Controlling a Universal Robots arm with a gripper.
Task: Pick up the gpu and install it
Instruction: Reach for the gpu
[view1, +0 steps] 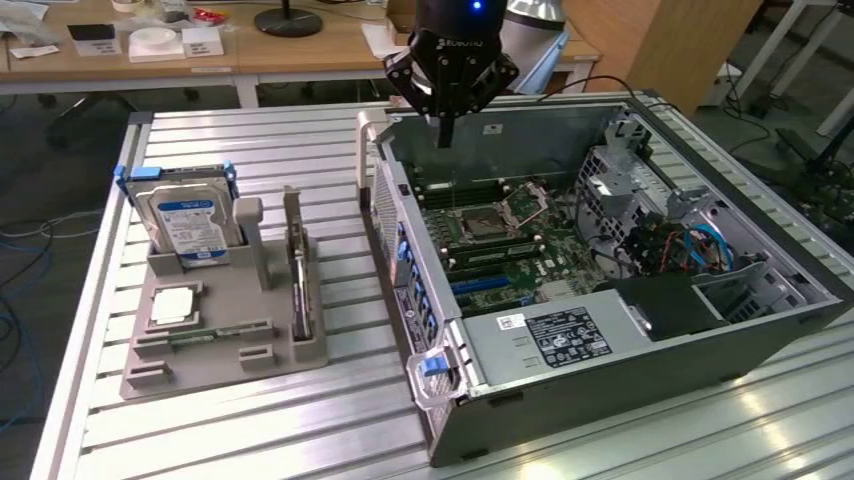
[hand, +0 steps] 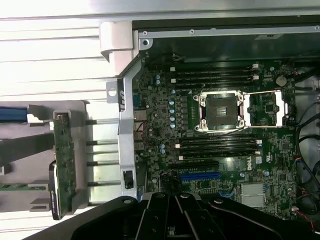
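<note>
A: Where is the gpu (view1: 296, 290)?
B: On edge in the holder (view1: 214, 362), beside the case (view1: 641, 392). Our gripper (view1: 445, 135) hangs over the case, jaws together, empty. For the pick, we advise squaring jaws across its top edge.

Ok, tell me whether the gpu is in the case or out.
Out: the gpu stands on edge in the grey holder, outside the case.

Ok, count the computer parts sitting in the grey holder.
4: the hard drive upright at the far end, the processor flat in front of it, the memory stick lying nearer still, the gpu on edge at the exterior view's right side. Smaller ones may be hidden.
</note>
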